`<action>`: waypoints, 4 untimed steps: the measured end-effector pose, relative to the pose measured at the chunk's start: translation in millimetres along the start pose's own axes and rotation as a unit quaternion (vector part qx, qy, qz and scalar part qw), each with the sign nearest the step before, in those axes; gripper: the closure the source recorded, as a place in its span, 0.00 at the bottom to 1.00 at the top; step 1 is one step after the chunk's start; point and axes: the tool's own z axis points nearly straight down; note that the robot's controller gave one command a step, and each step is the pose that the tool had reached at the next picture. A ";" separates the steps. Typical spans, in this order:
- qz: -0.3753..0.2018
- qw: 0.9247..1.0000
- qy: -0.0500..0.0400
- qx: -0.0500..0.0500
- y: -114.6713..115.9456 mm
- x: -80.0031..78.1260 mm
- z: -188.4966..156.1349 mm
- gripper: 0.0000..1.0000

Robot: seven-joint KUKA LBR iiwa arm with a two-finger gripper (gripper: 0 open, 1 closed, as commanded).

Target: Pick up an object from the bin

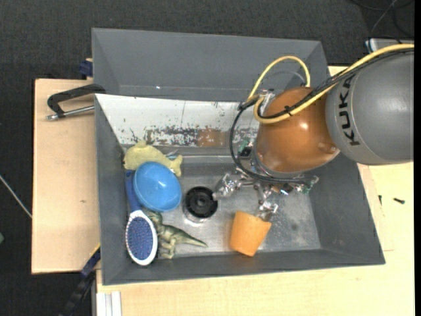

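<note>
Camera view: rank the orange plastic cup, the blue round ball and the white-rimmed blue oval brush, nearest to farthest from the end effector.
1. The orange plastic cup, just below the end effector.
2. The blue round ball, left side.
3. The white-rimmed blue oval brush, lower left corner.

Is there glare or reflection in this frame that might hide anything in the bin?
Camera view: the bin's back wall shines bright and mirrors dark speckles; the blue round toy carries a soft highlight; the orange cup next to the gripper is evenly lit; nothing looks washed out.
</note>
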 end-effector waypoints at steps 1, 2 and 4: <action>-0.036 0.999 -0.004 0.002 25.5 -23.9 5.4 0.00; -0.036 0.999 -0.005 0.002 26.7 -25.5 4.5 1.00; -0.065 0.998 0.010 -0.018 30.5 -32.8 -26.5 1.00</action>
